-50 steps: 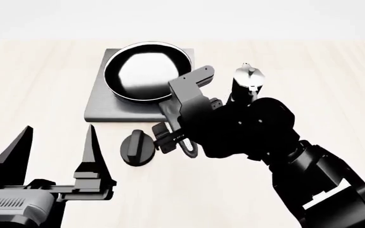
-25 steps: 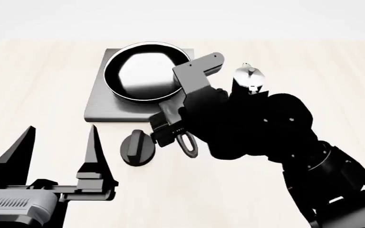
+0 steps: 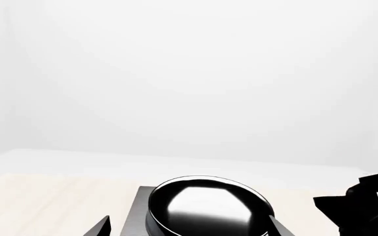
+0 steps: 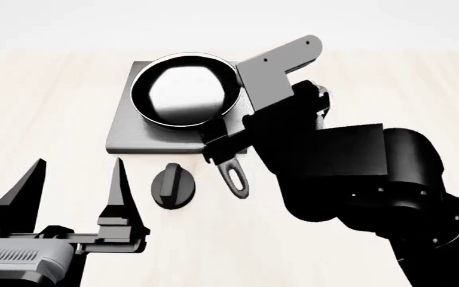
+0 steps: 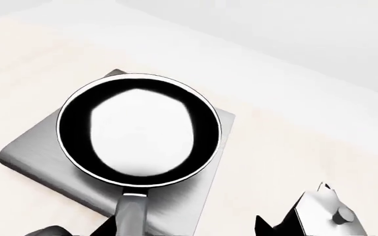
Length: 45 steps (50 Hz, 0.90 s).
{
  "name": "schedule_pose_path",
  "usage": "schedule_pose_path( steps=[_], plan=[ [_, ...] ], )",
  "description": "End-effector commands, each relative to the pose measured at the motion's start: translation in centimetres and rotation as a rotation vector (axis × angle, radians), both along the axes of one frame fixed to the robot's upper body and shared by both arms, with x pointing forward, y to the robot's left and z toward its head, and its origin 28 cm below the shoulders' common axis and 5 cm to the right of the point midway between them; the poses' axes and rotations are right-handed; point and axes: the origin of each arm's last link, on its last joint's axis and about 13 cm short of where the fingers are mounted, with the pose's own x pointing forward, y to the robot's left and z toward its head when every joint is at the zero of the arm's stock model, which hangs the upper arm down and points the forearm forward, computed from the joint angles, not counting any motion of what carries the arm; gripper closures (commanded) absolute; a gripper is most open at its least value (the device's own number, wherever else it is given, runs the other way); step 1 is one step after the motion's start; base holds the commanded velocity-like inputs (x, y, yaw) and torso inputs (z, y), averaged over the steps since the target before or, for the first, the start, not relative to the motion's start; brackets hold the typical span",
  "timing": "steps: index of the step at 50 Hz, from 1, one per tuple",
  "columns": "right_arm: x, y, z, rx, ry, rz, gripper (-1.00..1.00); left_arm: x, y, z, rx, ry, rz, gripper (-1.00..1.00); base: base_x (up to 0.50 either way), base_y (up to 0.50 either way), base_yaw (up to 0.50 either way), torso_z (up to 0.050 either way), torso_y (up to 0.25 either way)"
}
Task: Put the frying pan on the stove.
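The frying pan (image 4: pixel 184 89) sat on the stove (image 4: pixel 127 133), its bowl on the plate and its long handle sticking out past the near edge over the worktop (image 4: pixel 46 89). The right claw (image 4: pixel 231 128) hung over that handle. I could not tell whether it was apart or gripping, since the arm hid the tips. The left claw (image 4: pixel 76 186) was parked low and spread apart, holding nothing.

The risk, as I judged it, was that a careless pull-away could catch the handle and drag the pan off the plate. A wide swing could also clip the moka pot (image 5: pixel 324 209) or the round knob (image 4: pixel 173 186) beside the handle.

The count was one pan, one stove, one knob, one moka pot and two claws.
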Motion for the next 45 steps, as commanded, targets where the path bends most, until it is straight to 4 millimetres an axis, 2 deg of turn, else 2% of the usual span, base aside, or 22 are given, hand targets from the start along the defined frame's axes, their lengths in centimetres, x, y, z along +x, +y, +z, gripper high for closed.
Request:
schedule_pose_path(
  steps=[1, 4, 6, 13, 15, 27, 35, 39, 45],
  plan=[
    [-1.4, -1.1, -0.6, 0.018, -0.196, -0.078, -1.0, 0.0, 0.0, 0.0, -0.005, -0.001, -0.002, -1.0, 0.0, 0.0, 0.0, 0.0, 0.0],
    [-1.7, -1.3, -0.8, 0.022, -0.228, -0.081, -1.0, 0.0, 0.0, 0.0, -0.004, -0.001, -0.003, -1.0, 0.0, 0.0, 0.0, 0.0, 0.0],
    [-2.3, -1.5, -0.9, 0.138, -0.236, -0.009, -1.0, 0.0, -0.1, 0.1, -0.004, -0.001, -0.005, -1.0, 0.0, 0.0, 0.0, 0.0, 0.0],
    [-3.8, -1.7, -2.1, 0.109, -0.311, -0.011, -1.0, -0.1, -0.2, 0.1, -0.004, 0.0, -0.008, -1.0, 0.0, 0.0, 0.0, 0.0, 0.0],
    [-4.1, -1.9, -2.4, 0.151, -0.326, -0.026, -1.0, -0.1, -0.2, 0.1, -0.003, -0.001, -0.009, -1.0, 0.0, 0.0, 0.0, 0.0, 0.0],
    [-5.6, -3.0, -4.8, 0.123, -0.495, -0.136, -1.0, -0.1, -0.3, 0.1, -0.005, 0.001, -0.015, -1.0, 0.0, 0.0, 0.0, 0.0, 0.0],
    [-6.4, -3.5, -6.3, 0.179, -0.489, -0.172, -1.0, -0.1, -0.4, 0.1, -0.001, 0.001, -0.018, -1.0, 0.0, 0.0, 0.0, 0.0, 0.0],
    [-7.2, -4.0, -7.6, 0.176, -0.578, -0.21, -1.0, -0.1, -0.5, 0.0, 0.0, 0.003, -0.021, -1.0, 0.0, 0.0, 0.0, 0.0, 0.0],
    [-7.7, -4.5, -9.1, 0.219, -0.576, -0.252, -1.0, -0.1, -0.6, 0.1, 0.0, 0.007, -0.032, -1.0, 0.0, 0.0, 0.0, 0.0, 0.0]
  ],
)
